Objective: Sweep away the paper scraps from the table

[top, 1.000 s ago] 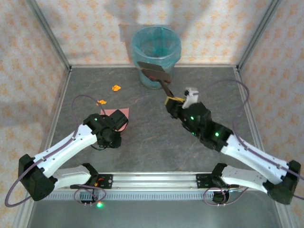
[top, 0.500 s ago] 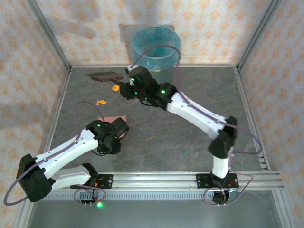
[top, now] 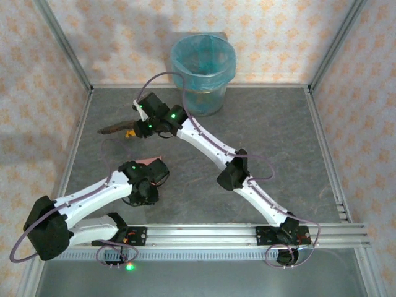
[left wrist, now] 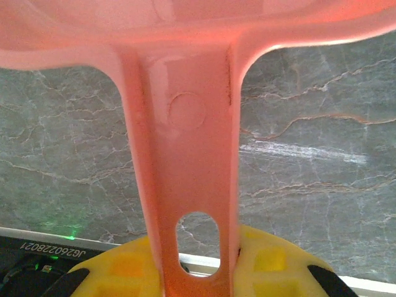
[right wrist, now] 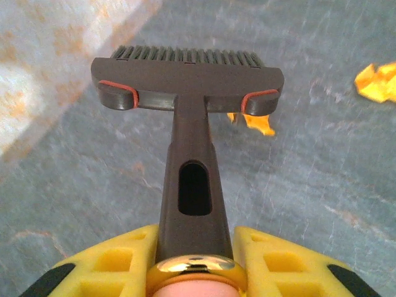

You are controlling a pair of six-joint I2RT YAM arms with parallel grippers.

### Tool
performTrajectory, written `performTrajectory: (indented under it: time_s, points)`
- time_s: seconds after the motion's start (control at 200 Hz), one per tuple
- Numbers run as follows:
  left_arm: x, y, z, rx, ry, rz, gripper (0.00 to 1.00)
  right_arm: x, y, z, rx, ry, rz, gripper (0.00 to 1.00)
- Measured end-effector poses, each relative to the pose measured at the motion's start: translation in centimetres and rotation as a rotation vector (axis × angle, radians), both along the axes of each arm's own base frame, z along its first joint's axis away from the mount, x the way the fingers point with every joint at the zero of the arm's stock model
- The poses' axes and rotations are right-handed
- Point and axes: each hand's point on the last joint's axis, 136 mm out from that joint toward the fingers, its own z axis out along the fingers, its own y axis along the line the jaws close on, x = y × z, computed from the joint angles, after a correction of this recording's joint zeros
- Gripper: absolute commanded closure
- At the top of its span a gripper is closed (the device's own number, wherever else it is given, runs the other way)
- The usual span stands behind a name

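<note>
My right gripper (top: 137,125) reaches across to the far left of the table (top: 272,136) and is shut on the handle of a dark brush (top: 114,129). In the right wrist view the brush (right wrist: 185,80) hangs bristles-down over the grey surface, its handle clamped in the gripper (right wrist: 195,247). One orange paper scrap (right wrist: 253,122) lies just behind the brush head's right end, and another (right wrist: 377,80) is further right. My left gripper (top: 148,176) is shut on the pink dustpan (top: 151,163). Its handle (left wrist: 192,185) runs up from between the yellow fingers (left wrist: 278,266).
A translucent bin with a blue liner (top: 203,68) stands at the back centre against the wall. Aluminium frame rails (top: 74,154) edge the table on the left, right and front. Patterned walls close in the far side and both sides.
The right arm has swung the brush from beside the bin across to the far left, down near the orange scraps. The left arm has drawn the dustpan slightly nearer, with less pink showing.
</note>
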Motion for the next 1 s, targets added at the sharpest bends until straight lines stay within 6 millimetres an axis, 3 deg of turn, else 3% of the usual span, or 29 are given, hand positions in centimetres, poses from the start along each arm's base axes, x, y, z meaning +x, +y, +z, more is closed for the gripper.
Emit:
performTrajectory:
  time_s: [0.09,0.2,0.616,0.846,1.001]
  points:
    - [-0.2,0.0,-0.3,0.001,0.008,0.004,1.00,-0.1,0.0,-1.8,-0.032,0.016,0.017,1.00]
    - [-0.2,0.0,-0.5,0.005,0.017,0.004,1.00,-0.3,0.1,-2.6,-0.045,0.024,0.031,1.00]
    - [0.0,-0.3,-1.5,0.020,0.043,0.004,1.00,-1.2,-0.9,-3.2,-0.086,0.074,0.026,1.00]
    - [0.2,-0.7,-2.0,0.015,0.051,0.005,1.00,-2.8,-2.1,-3.9,-0.124,0.178,0.007,1.00]
    - [0.4,-0.8,-2.3,0.016,0.053,0.001,1.00,-4.0,-3.1,-3.2,-0.138,0.242,-0.009,1.00]
